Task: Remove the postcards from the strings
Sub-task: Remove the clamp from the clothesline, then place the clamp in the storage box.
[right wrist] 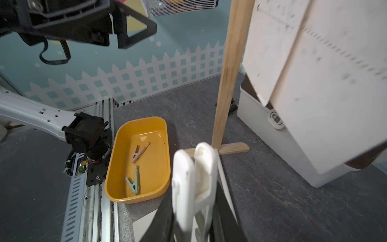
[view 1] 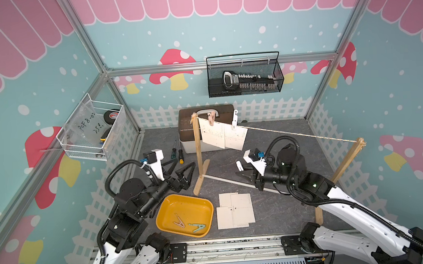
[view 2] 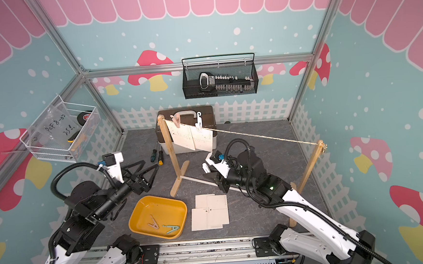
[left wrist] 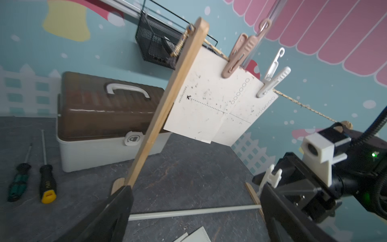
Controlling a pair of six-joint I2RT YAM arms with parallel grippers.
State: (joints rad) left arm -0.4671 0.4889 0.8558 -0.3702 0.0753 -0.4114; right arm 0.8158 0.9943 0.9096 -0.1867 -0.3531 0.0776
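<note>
My right gripper [view 1: 240,172] pinches a white peg [right wrist: 193,180], likely bound for the yellow tray [view 1: 182,204] at its eight o'clock; left gripper [view 1: 184,164] gapes empty.

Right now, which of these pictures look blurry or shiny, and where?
Right wrist view: the white peg up close looks soft, the hanging postcards are smeared, the yellow tray shows a glare patch. Left wrist view: those postcards are fairly sharp. Both top views: crisp, evenly lit.

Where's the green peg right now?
In both top views the green peg lies in the yellow tray beside the tan peg, at the front, between the left arm and the loose postcards.
</note>
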